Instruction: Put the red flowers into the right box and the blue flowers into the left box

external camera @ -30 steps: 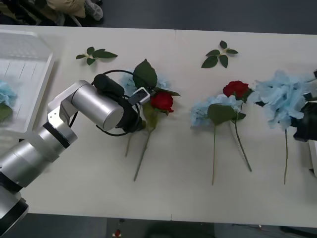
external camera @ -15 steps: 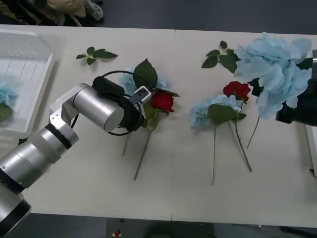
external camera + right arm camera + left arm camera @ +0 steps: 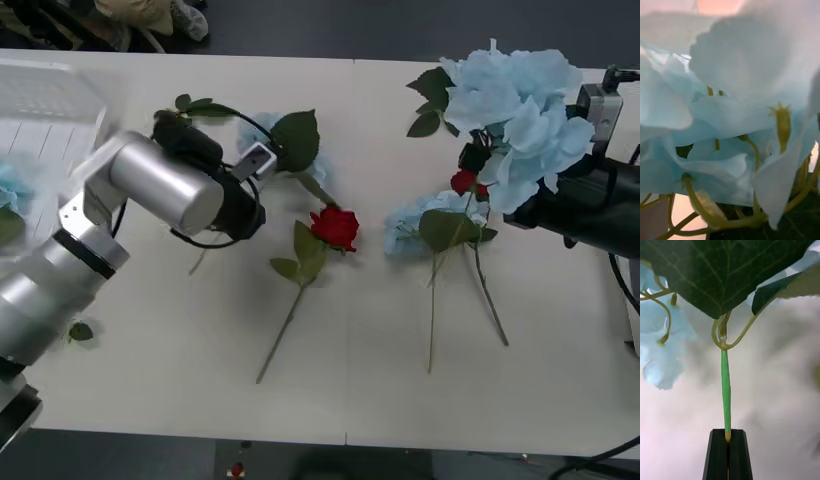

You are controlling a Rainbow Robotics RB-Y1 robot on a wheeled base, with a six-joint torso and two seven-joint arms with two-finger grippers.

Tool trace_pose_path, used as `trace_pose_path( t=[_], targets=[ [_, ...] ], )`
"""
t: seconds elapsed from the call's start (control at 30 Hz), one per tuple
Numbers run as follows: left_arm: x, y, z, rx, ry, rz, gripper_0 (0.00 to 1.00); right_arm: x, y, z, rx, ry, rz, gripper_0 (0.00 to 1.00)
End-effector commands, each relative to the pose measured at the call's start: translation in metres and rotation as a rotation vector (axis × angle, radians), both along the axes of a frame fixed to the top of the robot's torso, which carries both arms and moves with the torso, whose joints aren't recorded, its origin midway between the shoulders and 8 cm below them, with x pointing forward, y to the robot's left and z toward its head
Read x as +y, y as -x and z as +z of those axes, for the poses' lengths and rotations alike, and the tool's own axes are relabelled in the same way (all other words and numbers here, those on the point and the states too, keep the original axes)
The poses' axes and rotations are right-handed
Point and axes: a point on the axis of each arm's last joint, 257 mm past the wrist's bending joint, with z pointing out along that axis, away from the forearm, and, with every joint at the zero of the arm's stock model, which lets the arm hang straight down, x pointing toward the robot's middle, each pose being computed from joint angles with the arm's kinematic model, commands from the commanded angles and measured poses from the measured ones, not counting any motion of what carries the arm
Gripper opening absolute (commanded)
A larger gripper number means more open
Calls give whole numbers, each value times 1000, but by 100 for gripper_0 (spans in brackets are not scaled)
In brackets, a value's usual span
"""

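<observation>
While my left gripper [image 3: 727,433] is clenched on a thin green stem, the scene from left to right goes like this. The left box [image 3: 55,120] sits at 10 o'clock on the table [image 3: 380,400], with one of the blue flowers [image 3: 10,195] inside at its near edge. The left gripper [image 3: 262,160] is over the table at about 11 o'clock. The held blue flower [image 3: 658,352] and its big leaf [image 3: 297,140] sit just past the black fingers [image 3: 718,457].

One red flower [image 3: 335,228] lies flat near 12 o'clock, stem trailing toward me. At 1 o'clock a second blue flower [image 3: 408,225] and a second red flower [image 3: 463,182] lie together, stems spreading apart.

The right gripper [image 3: 540,205] is at 2 o'clock, behind a large blue cluster [image 3: 520,105] raised above the table. The gripper is clamped. The right box [image 3: 635,325] shows as a white edge at 3 o'clock.
</observation>
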Motion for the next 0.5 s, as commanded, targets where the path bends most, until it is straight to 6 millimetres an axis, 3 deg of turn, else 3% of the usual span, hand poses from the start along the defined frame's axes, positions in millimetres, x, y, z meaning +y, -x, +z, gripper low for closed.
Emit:
trace_pose_path(
  t=[0.03, 0.17, 0.2, 0.27, 0.3, 0.37, 0.47, 0.5],
  targets=[
    [94, -5, 121, -136, -197, 115, 0, 8, -6, 11, -17, -16, 37, 0],
    [200, 25, 191, -135, -491, 182, 0, 12, -10, 10, -3, -18, 58, 0],
    [216, 30, 198, -125, -520, 200, 0, 12, -11, 10, -1, -19, 58, 0],
    [276, 47, 216, -82, -595, 282, 0, 13, -11, 10, -1, -17, 66, 0],
    [305, 55, 219, -50, -628, 320, 0, 14, -11, 11, -2, -18, 68, 0],
    [344, 64, 212, 4, -661, 369, 0, 14, -11, 11, -3, -16, 68, 0],
    [395, 65, 194, 39, -695, 436, 0, 15, -10, 10, -3, -15, 72, 0],
    [403, 63, 192, 32, -707, 445, 0, 15, -10, 11, -5, -16, 75, 0]
  ],
)
